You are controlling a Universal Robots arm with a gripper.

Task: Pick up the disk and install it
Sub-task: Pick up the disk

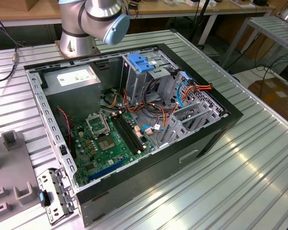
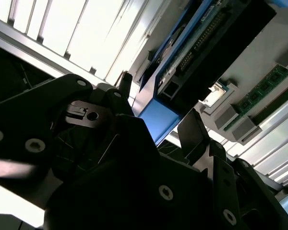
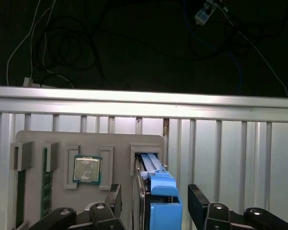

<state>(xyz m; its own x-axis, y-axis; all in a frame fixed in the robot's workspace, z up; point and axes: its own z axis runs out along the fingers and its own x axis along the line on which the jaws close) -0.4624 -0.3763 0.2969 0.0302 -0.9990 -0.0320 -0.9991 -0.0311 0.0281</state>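
The disk [image 3: 156, 191] stands on its edge in a slot of a grey holder tray [image 3: 86, 141], its blue plastic rail facing the camera in the first wrist view. My gripper [image 3: 154, 200] is open and straddles it. One black finger [image 3: 114, 197] sits on one side and the other finger [image 3: 198, 205] on the opposite side, each with a small gap to the disk. In the second wrist view the disk [image 2: 197, 57] shows its dark connector edge and blue rail end just beyond a fingertip [image 2: 192, 132].
The holder tray also carries a processor chip [image 3: 88, 168] and memory sticks [image 3: 46, 189]. In the exterior view the open computer case [image 1: 221, 120] lies on the ribbed metal table, with a blue-latched drive cage [image 1: 141, 62], grey power supply [image 1: 74, 79], motherboard [image 1: 110, 143] and loose cables.
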